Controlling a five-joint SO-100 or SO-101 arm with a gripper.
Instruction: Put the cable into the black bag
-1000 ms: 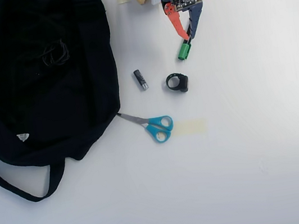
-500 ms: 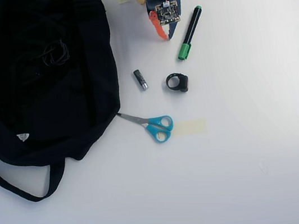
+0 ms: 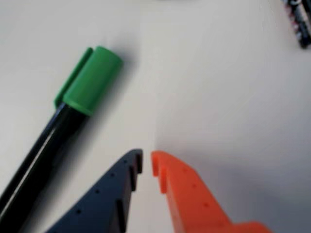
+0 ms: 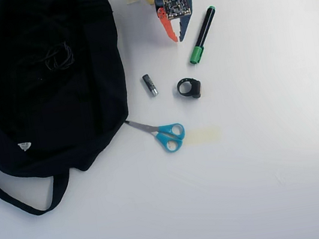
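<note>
Here, from the fingertips outward:
Gripper [image 4: 176,38]: at the top of the overhead view, tips pointing down the picture; the jaws are drawn nearly together, a thin slit between them, nothing held.
Fingers: in the wrist view an orange finger [image 3: 192,199] on the right and a dark blue finger [image 3: 104,201] on the left, their tips almost touching over bare table.
Marker [image 4: 202,35]: black barrel, green cap, lying flat just beside the gripper, to its right in the overhead view and apart from it; in the wrist view its cap sits left of the blue finger.
Small dark cylinder [image 4: 150,85]: below the gripper, between the bag and the ring.
Black ring [image 4: 189,88]: near the marker's cap, not touching it.
Scissors [image 4: 162,133]: blue handles, blade tip touching the bag's edge.
Tape strip [image 4: 203,135]: just beside the scissor handles.
Black bag [image 4: 43,113]: fills the left side of the overhead view, strap looping below it.
Cable [image 4: 59,56]: coiled, lying on the bag's upper part, well apart from the gripper.
Table [image 4: 276,167]: white.
</note>
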